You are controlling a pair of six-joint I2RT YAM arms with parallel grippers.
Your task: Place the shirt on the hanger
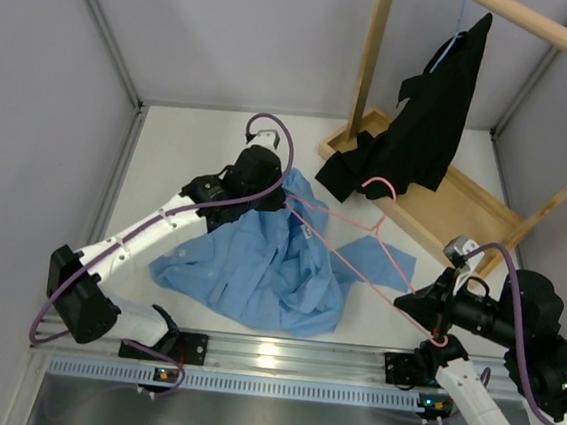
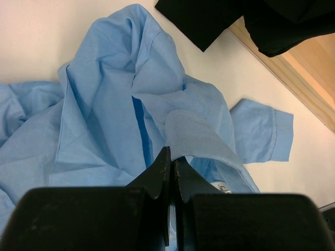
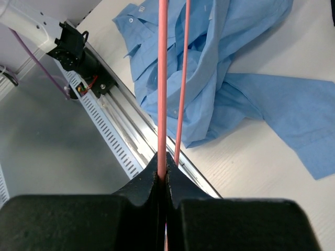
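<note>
The light blue shirt (image 1: 258,265) lies crumpled on the white table. My left gripper (image 1: 283,194) is shut on a fold of its collar (image 2: 196,137) and lifts that part a little. One sleeve and cuff (image 2: 261,130) lie spread to the right. My right gripper (image 1: 441,323) is shut on a corner of the pink wire hanger (image 1: 360,250). The hanger reaches from it over the shirt, with its hook (image 1: 378,187) near the black garment. In the right wrist view two pink wires (image 3: 163,78) run from my jaws over the shirt (image 3: 209,63).
A black garment (image 1: 422,125) hangs on a light blue hanger from a wooden rack (image 1: 465,205) at the back right. Its hem lies on the rack's base. A metal rail (image 1: 280,355) runs along the table's near edge. Grey walls stand on both sides.
</note>
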